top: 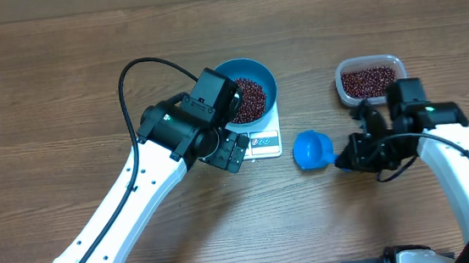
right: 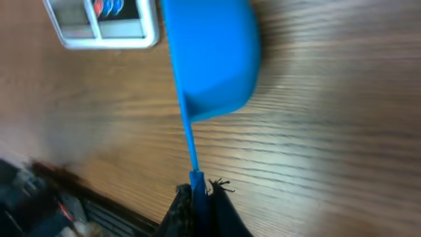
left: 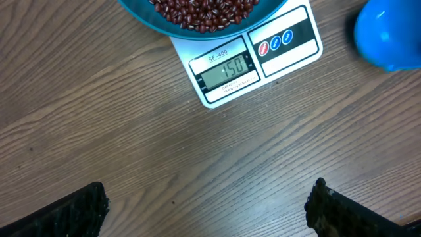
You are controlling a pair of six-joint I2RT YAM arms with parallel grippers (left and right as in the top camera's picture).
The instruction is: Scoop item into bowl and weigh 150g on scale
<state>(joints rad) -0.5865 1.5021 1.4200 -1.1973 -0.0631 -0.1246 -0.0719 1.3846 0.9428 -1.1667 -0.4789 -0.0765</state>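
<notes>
Found the bowl (top: 269, 77) seated on the scale (left: 283, 49), heaped with beans (top: 249, 98). Read what looked like the target weight on the display (left: 227, 71) in the left wrist view. Judged the scooping done and the weight met, with only the setting-down of the scoop (top: 313, 150) to finish. Saw the right fingers (right: 223, 214) clenched on the scoop's thin handle, the cup seemingly mouth-up just right of the scale, on or low over the counter (top: 43, 80); could not tell which. Saw the left fingers (left: 69, 214) spread wide and empty in front of the scale, touching nothing. Noted more beans in the tub (top: 340, 88), well right of the bowl. Reckoned the next move called for freeing the handle gently and lifting clear without nudging scale or bowl.
</notes>
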